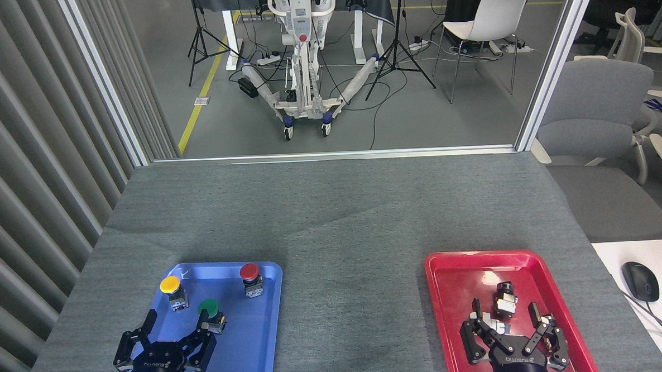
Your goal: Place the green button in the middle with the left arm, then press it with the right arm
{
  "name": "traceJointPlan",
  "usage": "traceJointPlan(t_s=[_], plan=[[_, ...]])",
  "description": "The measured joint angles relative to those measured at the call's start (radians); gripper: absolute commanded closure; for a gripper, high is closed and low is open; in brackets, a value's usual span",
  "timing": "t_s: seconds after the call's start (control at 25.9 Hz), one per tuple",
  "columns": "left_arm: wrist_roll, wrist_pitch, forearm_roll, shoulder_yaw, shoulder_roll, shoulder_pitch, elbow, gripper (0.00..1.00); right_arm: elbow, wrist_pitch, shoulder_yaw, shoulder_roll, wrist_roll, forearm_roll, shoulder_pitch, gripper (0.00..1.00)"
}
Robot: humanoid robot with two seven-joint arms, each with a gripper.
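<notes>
three domed btns in blue tray (270, 323), green button (208, 309) beside spread left gripper (176, 323), right gripper (504, 311) spread

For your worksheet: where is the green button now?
Head view: green button sits in the blue tray, left side, near the left gripper.

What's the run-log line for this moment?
stage: pre-grasp | left gripper: open, beside green button | button: in blue tray, not in middle | right gripper: open over red tray
</notes>
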Motion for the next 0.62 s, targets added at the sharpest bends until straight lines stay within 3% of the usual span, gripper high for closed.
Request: traceJointPlan(t_s=[0.35, 0.62], plan=[[-0.007, -0.011, 0.142, 0.003, 0.007, 0.051, -0.096, 0.01, 0.0, 0.0, 0.0, 0.0, 0.001, 0.0, -0.001, 0.0], [0.002, -0.056, 0.156, 0.002, 0.017, 0.076, -0.116, 0.01, 0.0, 0.0, 0.0, 0.001, 0.001, 0.0, -0.002, 0.0]])
